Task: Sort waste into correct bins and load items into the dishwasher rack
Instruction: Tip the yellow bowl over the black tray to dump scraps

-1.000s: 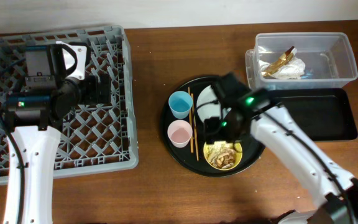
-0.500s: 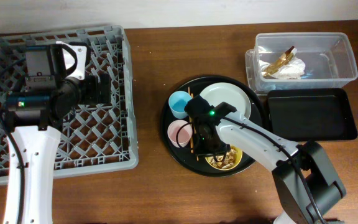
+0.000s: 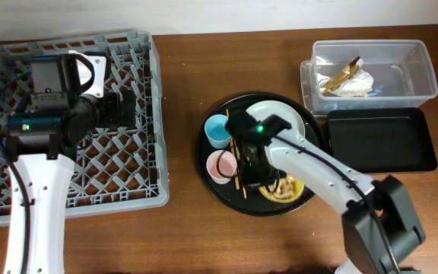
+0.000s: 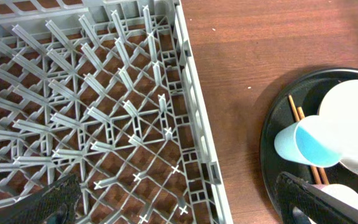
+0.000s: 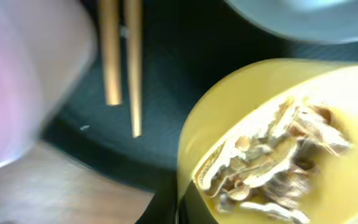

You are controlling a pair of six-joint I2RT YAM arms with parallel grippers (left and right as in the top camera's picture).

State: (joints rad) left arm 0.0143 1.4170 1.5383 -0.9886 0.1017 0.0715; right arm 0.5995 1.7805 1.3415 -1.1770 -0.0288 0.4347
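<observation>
The yellow bowl [image 3: 287,188] sits at about five o'clock on the round black tray [image 3: 203,152], heaped with tan food scraps [image 5: 272,168]. The right gripper [image 3: 268,183] hangs low over the bowl's nine o'clock rim. In the wrist view one dark finger shows just outside that rim, and the jaws are shut, probably with a hold on it. The chopsticks [image 5: 122,50] lie just beside the bowl at nine o'clock, with the pink cup [image 3: 219,164] beyond them, the blue cup [image 3: 219,128] at ten o'clock and the plate [image 3: 287,118] at one.

The bowl looks rigid, smooth and fairly light, and its load is loose and crumbly. The best hold is probably a pinch on the rim, one finger inside and one outside. It should stay level until it is over a bin, as a glossy wall can swivel in the pinch and spill crumbs. The shallow black bin [image 3: 379,141] and the clear tub [image 3: 417,76] lie at two to three o'clock from the tray.

The left gripper [image 4: 185,205] hovers spread wide and empty over the rack [image 4: 191,124].
</observation>
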